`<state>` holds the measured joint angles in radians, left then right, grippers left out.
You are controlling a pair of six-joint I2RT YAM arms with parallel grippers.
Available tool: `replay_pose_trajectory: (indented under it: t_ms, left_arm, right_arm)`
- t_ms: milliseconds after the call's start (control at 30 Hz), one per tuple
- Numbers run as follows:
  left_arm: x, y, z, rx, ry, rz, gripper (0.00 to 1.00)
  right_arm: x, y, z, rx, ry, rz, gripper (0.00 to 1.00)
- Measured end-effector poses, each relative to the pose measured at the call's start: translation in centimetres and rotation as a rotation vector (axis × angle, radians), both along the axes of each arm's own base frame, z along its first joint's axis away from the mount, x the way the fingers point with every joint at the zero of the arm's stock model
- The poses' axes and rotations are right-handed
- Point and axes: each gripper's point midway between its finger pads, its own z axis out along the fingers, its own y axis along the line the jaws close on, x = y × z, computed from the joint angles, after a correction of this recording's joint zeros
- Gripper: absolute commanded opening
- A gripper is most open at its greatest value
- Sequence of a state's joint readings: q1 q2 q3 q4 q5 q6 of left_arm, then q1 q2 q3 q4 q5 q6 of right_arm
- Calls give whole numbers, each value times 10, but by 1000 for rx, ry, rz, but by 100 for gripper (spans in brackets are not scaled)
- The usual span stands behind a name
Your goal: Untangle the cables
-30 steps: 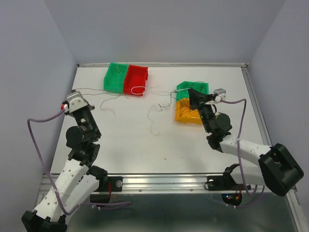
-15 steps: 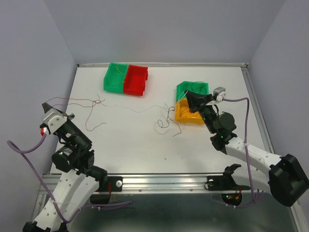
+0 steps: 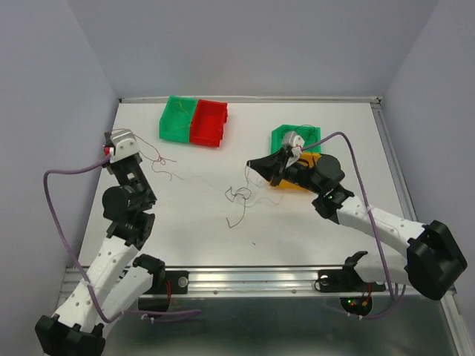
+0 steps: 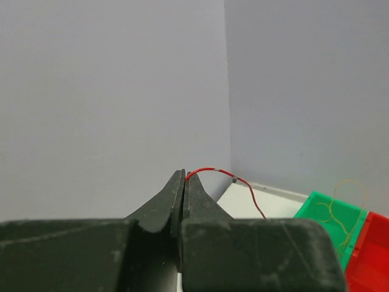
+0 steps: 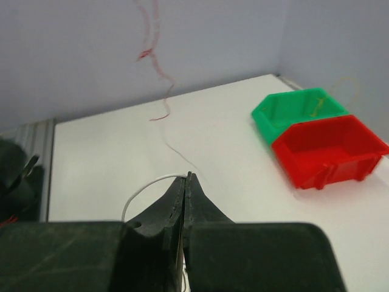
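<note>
The cables (image 3: 239, 199), hair-thin, curly and springy, lie loosely knotted mid-table (image 3: 185, 222), well off every edge. The left gripper (image 4: 184, 182) pinches a red strand (image 4: 209, 170), and the right gripper (image 5: 186, 179) is clenched on a white strand (image 5: 143, 188). Draw them apart slowly toward the side edges; such fine wire likely slips or snags.

Left arm (image 3: 122, 200): swung back in from 9 o'clock, off the desk (image 3: 193, 215) edge; its jaws now at 10 o'clock.
Right arm (image 3: 349, 211): turned; its jaws moved from 2 o'clock toward centre, now pointing to 9 o'clock.
Cables (image 3: 237, 196): loose tangle drifted toward 7 o'clock; span between the arms shorter; red strand (image 3: 159, 159) now slack, curled.
</note>
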<state>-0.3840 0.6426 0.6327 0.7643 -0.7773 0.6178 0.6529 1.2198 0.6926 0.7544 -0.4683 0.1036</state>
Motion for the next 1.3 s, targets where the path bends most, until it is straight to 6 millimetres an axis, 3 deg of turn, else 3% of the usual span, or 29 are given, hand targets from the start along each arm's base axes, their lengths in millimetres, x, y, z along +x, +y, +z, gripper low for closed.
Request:
replay_pose_trajectory:
  t_ms: [167,233,300,400,467,533,633,767,867,933,1067,1200,1300]
  left_arm:
    - [26,-2,-15,73,97,56,4]
    - [33,10,-5,76,110,118,3]
    - [35,30,15,62,94,193,2]
    - [22,64,46,15,22,281,2]
    - [12,69,58,5,-21,265,3]
    - [7,59,69,12,-64,175,3]
    - [16,33,82,13,-95,-10,3]
    - [35,-1,106,1,-130,-231,0]
    - [65,-27,104,-1,-84,-375,0]
    - [88,-56,97,5,-32,-514,0]
    - [131,-122,58,16,114,-736,0]
    - [158,-217,-9,57,300,-953,0]
    - [166,-269,-50,85,403,-1063,0]
  right_arm:
    - [-47,21,-27,-131,-47,239,1]
    - [-62,21,-27,-153,-78,295,1]
    - [-75,11,-16,-141,-126,298,1]
    - [-95,-11,9,-92,-224,265,1]
    - [-104,-22,20,-73,-269,246,1]
    - [-113,-31,29,-64,-306,234,1]
    - [-117,-35,29,-81,-329,233,1]
    - [-112,-28,-4,-165,-252,266,1]
    - [-109,-23,-26,-216,-189,291,1]
    - [-108,-21,-37,-241,-159,307,5]
    - [-104,-13,-52,-283,-122,347,5]
    - [-103,-11,-63,-308,-95,359,5]
    - [-107,-12,-59,-304,-118,373,17]
